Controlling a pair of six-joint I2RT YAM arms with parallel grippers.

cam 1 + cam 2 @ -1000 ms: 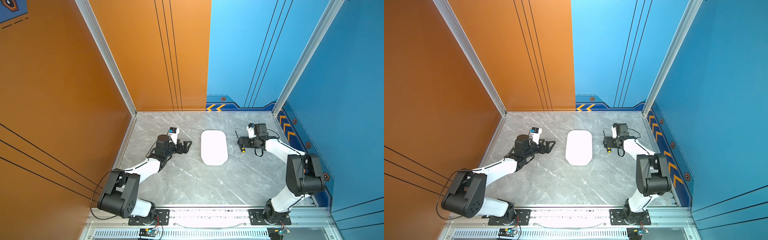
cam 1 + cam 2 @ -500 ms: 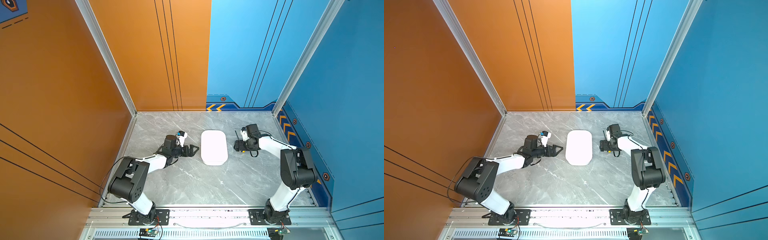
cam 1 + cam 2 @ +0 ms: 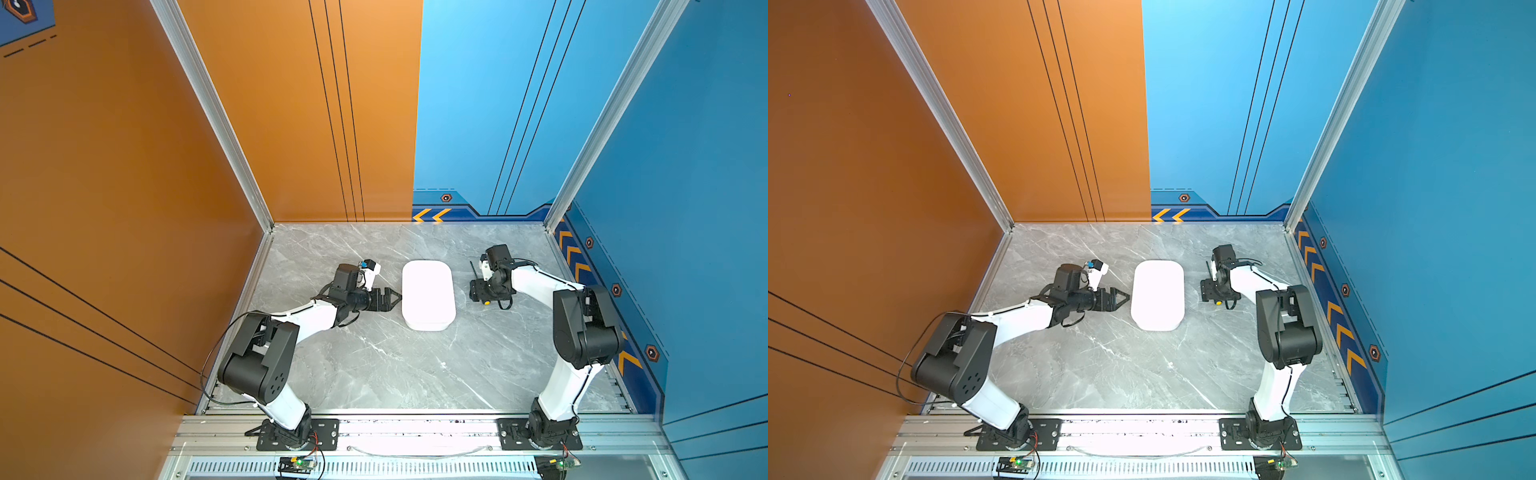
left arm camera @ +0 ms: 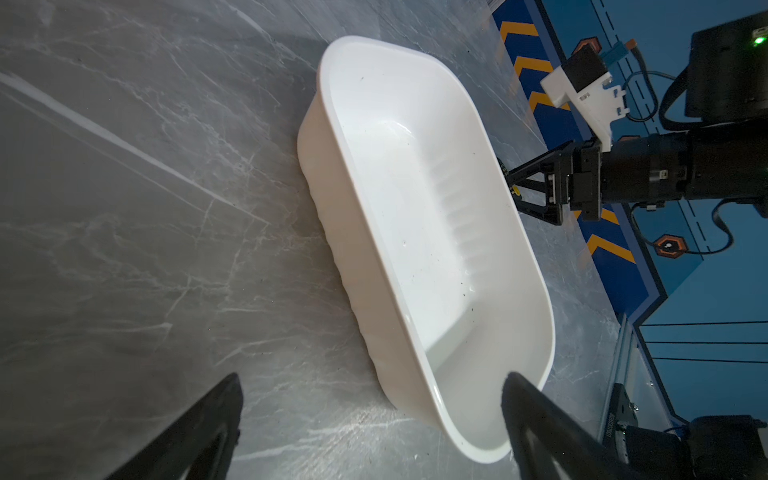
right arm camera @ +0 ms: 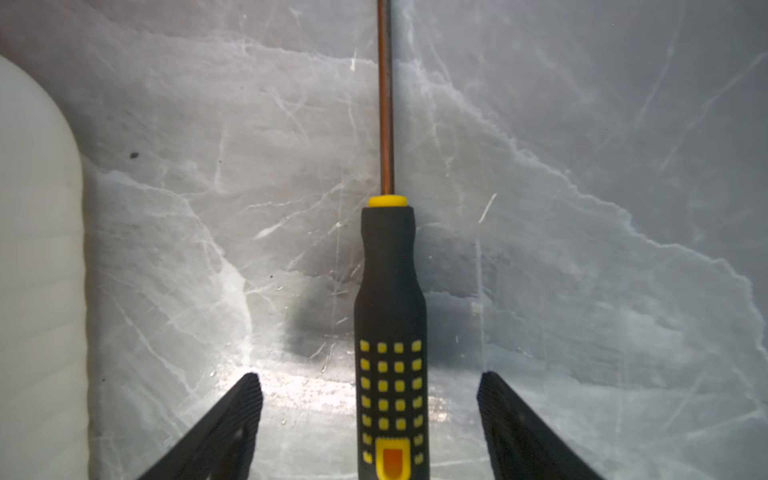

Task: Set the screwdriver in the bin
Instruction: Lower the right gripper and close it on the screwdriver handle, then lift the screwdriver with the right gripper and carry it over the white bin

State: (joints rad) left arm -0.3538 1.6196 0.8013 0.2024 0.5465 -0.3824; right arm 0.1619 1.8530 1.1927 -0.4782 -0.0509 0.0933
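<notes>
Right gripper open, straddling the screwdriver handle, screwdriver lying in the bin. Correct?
Not quite. The screwdriver lies on the table beside the bin, not in it; the right wrist view shows this. The right gripper is open, straddling its handle.

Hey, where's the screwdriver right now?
The right wrist view shows the screwdriver lying on the table, handle between the open jaws of the right gripper, untouched; in both top views it's just right of the bin.

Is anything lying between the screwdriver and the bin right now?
No. Only bare grey marble tabletop separates the screwdriver from the bin; the right wrist view shows that stretch clearly.
</notes>
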